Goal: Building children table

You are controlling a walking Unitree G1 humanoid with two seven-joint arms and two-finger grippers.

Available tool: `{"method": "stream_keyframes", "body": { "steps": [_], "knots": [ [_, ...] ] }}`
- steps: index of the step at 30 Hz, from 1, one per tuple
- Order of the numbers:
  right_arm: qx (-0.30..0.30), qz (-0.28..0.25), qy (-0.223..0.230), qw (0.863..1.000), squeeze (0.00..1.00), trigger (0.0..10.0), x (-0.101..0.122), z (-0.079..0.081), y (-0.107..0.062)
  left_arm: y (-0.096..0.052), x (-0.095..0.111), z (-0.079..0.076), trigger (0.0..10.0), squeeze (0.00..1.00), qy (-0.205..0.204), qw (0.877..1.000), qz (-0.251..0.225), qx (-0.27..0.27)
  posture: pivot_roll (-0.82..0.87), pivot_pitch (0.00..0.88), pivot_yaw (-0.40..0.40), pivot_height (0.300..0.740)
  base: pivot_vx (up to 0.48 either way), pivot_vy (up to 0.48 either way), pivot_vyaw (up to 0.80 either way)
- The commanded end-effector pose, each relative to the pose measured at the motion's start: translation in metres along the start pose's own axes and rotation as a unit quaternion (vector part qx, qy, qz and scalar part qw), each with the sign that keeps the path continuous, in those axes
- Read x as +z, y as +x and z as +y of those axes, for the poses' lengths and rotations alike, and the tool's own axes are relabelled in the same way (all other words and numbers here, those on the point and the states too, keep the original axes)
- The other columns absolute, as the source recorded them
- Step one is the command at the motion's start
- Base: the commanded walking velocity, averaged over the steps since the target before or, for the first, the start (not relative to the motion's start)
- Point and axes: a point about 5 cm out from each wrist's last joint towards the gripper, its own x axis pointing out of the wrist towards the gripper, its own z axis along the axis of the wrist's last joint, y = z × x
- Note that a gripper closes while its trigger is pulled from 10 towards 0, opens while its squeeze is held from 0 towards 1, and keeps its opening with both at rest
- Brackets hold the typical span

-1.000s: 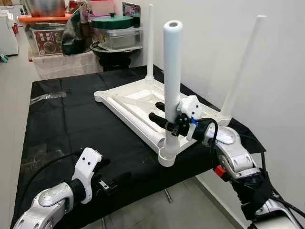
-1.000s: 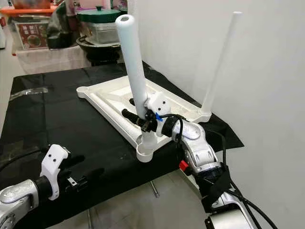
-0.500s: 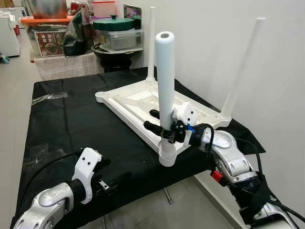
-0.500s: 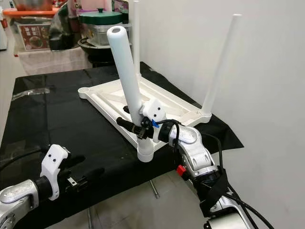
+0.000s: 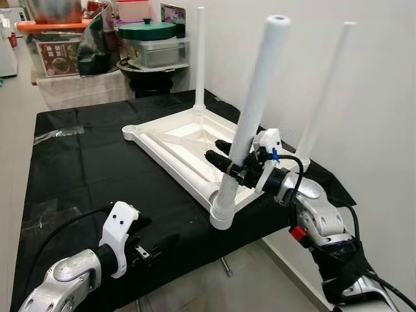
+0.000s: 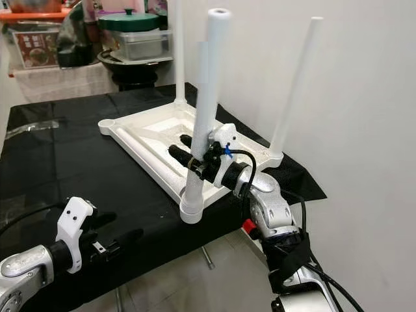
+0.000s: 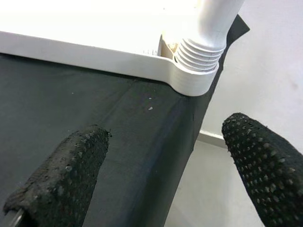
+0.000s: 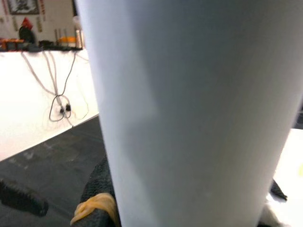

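While the right gripper (image 5: 229, 160) clenches the leaning white table leg (image 5: 250, 117) at the upturned tabletop's (image 5: 170, 147) near corner, the left gripper (image 5: 156, 247) hangs open at seven o'clock over the black-draped desk (image 5: 84, 169); cluttered storage bins (image 5: 153, 45) stand at eleven.

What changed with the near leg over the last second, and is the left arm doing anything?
The right gripper, still shut on the near leg, has swung its top from leaning left to leaning right, toward the wall; its base stays in the corner socket of the upturned tabletop. The two far legs stand as before. The left gripper still hovers open over the black cloth, idle.
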Motion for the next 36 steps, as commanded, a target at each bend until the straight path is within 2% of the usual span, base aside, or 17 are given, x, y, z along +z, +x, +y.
{"method": "stream_keyframes", "body": {
  "steps": [1,4,7,9,12,18,24,25,26,27,28,29,36],
  "knots": [
    [0.013,0.018,0.049,0.999,0.0,0.0,-0.017,0.009,0.002,-0.001,-0.003,0.001,10.0,0.0,-0.009,1.0,0.006,0.004,0.11,0.0,-0.05,0.74,0.0,0.0,0.0],
    [0.019,0.022,0.06,0.998,0.0,0.0,-0.023,0.018,0.005,-0.001,-0.003,0.002,10.0,0.0,-0.009,1.0,0.008,0.007,0.11,0.0,-0.049,0.74,0.0,0.0,0.0],
    [0.05,0.028,0.08,0.995,0.0,0.0,-0.028,0.034,0.007,-0.001,-0.003,0.002,10.0,0.0,-0.011,1.0,0.009,0.008,0.11,0.0,-0.046,0.74,0.0,0.0,0.0],
    [0.05,0.028,0.08,0.995,0.0,0.0,-0.028,0.034,0.007,-0.001,-0.003,0.002,10.0,0.0,-0.011,1.0,0.009,0.008,0.11,0.0,-0.046,0.74,0.0,0.0,0.0],
    [0.094,0.046,0.071,0.992,0.0,0.0,-0.03,0.043,0.004,-0.001,-0.003,0.004,10.0,0.0,-0.01,1.0,0.011,0.009,0.11,0.0,-0.047,0.74,0.0,0.0,0.0],
    [0.13,0.07,0.057,0.987,0.0,0.0,-0.029,0.039,-0.001,0.0,-0.005,0.003,10.0,0.0,-0.01,1.0,0.016,0.009,0.11,0.0,-0.048,0.74,0.0,0.0,0.0],
    [0.166,0.069,0.058,0.982,0.0,0.0,-0.022,0.037,0.001,0.0,-0.006,0.003,10.0,0.0,-0.01,1.0,0.017,0.011,0.12,0.0,-0.056,0.74,0.0,0.0,0.0],
    [0.191,0.067,0.059,0.978,0.0,0.0,-0.019,0.039,0.003,0.0,-0.006,0.003,10.0,0.0,-0.01,1.0,0.017,0.011,0.13,0.0,-0.056,0.74,0.0,0.0,0.0],
    [0.191,0.067,0.059,0.978,0.0,0.0,-0.019,0.039,0.003,0.0,-0.006,0.003,10.0,0.0,-0.01,1.0,0.017,0.011,0.13,0.0,-0.056,0.74,0.0,0.0,0.0],
    [0.223,0.064,0.074,0.97,0.0,0.0,-0.017,0.041,0.005,0.0,-0.006,0.003,10.0,0.0,-0.01,1.0,0.017,0.012,0.13,0.0,-0.056,0.74,0.0,0.0,0.0],
    [0.223,0.064,0.074,0.97,0.0,0.0,-0.017,0.041,0.005,0.0,-0.006,0.003,10.0,0.0,-0.01,1.0,0.017,0.012,0.13,0.0,-0.056,0.74,0.0,0.0,0.0],
    [0.248,0.06,0.086,0.963,0.0,0.0,-0.015,0.043,0.008,0.0,-0.006,0.004,10.0,0.0,-0.011,1.0,0.017,0.013,0.13,0.0,-0.056,0.74,0.0,0.0,0.0],
    [0.288,0.051,0.091,0.952,0.0,0.0,-0.013,0.049,0.022,0.0,-0.006,0.003,10.0,0.0,-0.011,1.0,0.017,0.017,0.16,0.0,-0.068,0.74,0.0,0.0,0.0]
  ]
}}
